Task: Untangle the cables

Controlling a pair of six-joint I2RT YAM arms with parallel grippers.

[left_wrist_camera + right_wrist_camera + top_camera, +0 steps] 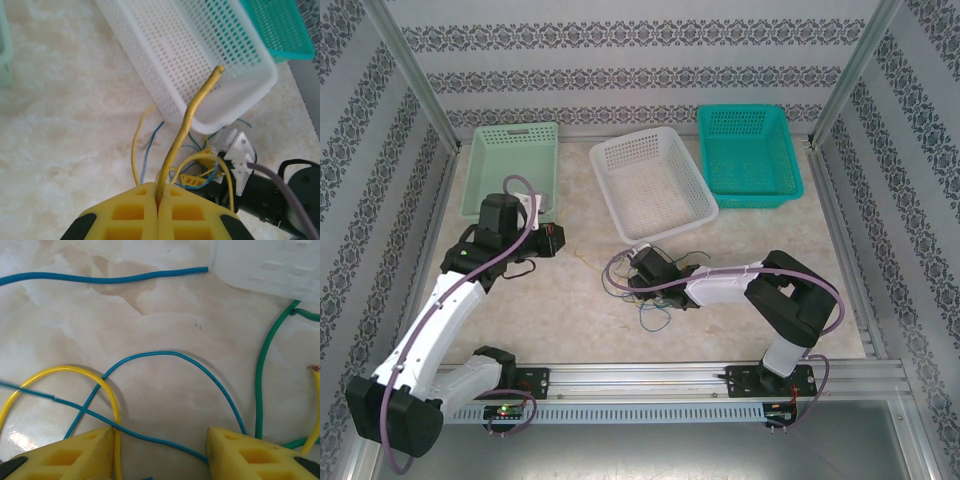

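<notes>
left wrist view has the left gripper (157, 195) clenched on a yellow cable (190, 115), whose free end stands up in front of the white basket (200, 50). the pinch sits low on the strand, probably so that it can be drawn away from the others. whether its hidden end is tied into the heap cannot be told.

right wrist view has the right gripper (160, 434) half open, its fingers apart and low over the surface (150, 310). a blue cable (165, 357) arcs between them. a yellow loop (65, 371) crosses it at the left finger, and a green cable (261, 375) runs up toward the basket corner at the right. the gap looks like a way to straddle the crossing before choosing one strand.

top external view puts the cables (655, 300) in a loose knot on the surface just in front of the white basket, under the right gripper, with the left gripper well apart to the left. the gap between the arms suits a pull-apart. the tangle looks far from sorted.

no brand, label or writing can be read on anything.
</notes>
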